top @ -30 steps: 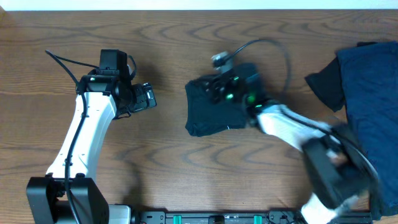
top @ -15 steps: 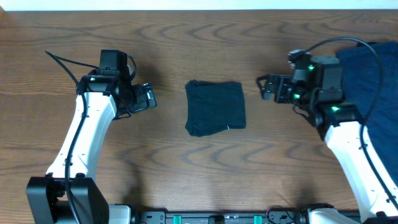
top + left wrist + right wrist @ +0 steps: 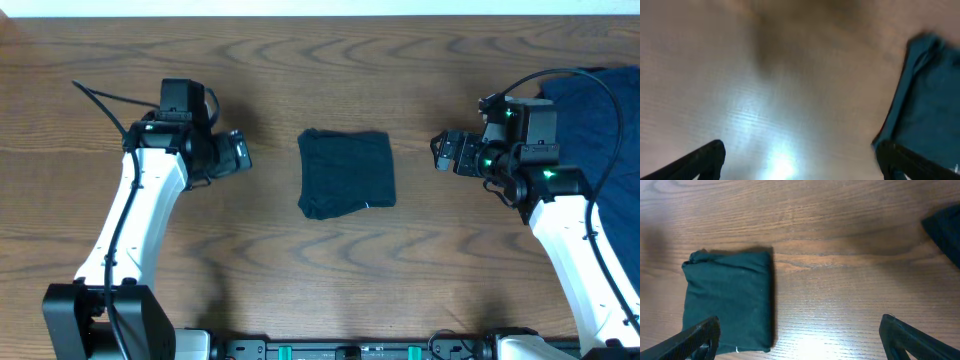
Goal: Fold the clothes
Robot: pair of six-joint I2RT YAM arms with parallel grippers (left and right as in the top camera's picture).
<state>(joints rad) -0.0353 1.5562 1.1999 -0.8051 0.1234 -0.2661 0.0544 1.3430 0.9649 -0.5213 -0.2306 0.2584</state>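
The left gripper (image 3: 242, 155) sits just left of the folded T-shirt (image 3: 346, 186), jaws spread wide and empty. The right gripper (image 3: 441, 152) sits right of it, equally wide and holding nothing. The T-shirt lies square on the table (image 3: 300, 280), clear of both. Farther right, the navy clothes (image 3: 600, 140) lie heaped.

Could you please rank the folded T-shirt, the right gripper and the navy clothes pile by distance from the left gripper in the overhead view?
1. folded T-shirt, in the middle, beside the left gripper.
2. right gripper, past the shirt.
3. navy clothes pile, far right edge.
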